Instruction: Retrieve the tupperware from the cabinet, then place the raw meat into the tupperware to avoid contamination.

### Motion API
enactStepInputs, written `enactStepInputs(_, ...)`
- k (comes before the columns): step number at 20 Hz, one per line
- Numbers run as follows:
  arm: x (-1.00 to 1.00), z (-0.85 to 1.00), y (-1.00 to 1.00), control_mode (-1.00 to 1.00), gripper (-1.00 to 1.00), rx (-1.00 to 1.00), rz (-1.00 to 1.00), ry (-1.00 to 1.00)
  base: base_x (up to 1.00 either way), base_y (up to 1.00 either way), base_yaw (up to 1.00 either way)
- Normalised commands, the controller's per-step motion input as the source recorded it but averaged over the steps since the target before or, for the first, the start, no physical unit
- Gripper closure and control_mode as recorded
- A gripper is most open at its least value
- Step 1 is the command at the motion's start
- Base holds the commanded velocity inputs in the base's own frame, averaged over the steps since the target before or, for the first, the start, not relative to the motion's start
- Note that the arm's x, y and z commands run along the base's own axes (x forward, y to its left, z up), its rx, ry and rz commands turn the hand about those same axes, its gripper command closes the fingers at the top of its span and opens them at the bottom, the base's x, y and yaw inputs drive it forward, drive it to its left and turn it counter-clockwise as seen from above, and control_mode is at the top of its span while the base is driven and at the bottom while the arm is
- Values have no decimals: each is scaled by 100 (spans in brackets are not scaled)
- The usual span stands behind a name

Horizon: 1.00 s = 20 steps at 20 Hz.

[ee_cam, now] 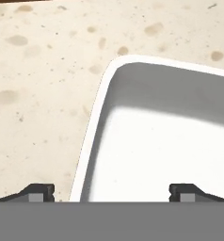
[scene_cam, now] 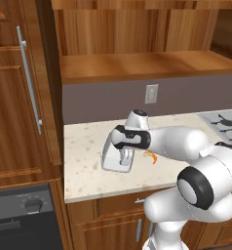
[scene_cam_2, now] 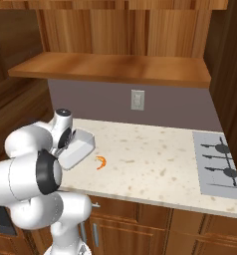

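At the left edge of the left base view stands one tall wood door with a long silver bar handle; below it a dark oven front is cut off by the picture border. To the right, the cabinet is open, with one lighter wood shelf. Under it lies the speckled bench.

On the bench rests one tupperware, a white shallow tray. In the left base view the arm hides its right part; in the right base view the robot body covers its left end. In the hand view only one rounded corner and part of the floor are seen, and nothing lies on that part.

The gripper is just above the tray with its jaws spread wide; one tip is over the bench, the other over the tray, and the tray's rim is between them.

Just beside the tray, to its right, lies one raw meat piece, orange and curved, apart from the tray. It is very small, so details are hard to read.

Further right are one wall outlet and one stove top, cut off at the border.
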Motion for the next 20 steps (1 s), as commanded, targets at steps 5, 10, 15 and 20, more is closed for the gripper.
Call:
enactStepInputs(5, 0, -6, 0, -100, -100, 0, 0, 0, 0, 0, 0)
enactStepInputs(10, -3, 15, 0, -100, -100, 1, 0, -1, 0, 0, 0)
enactStepInputs(15, -7, 38, 0, -100, -100, 2, 0, -3, 0, 0, 0)
enactStepInputs(20, -16, 42, 0, -100, -100, 0, 0, -4, 0, 0, 0)
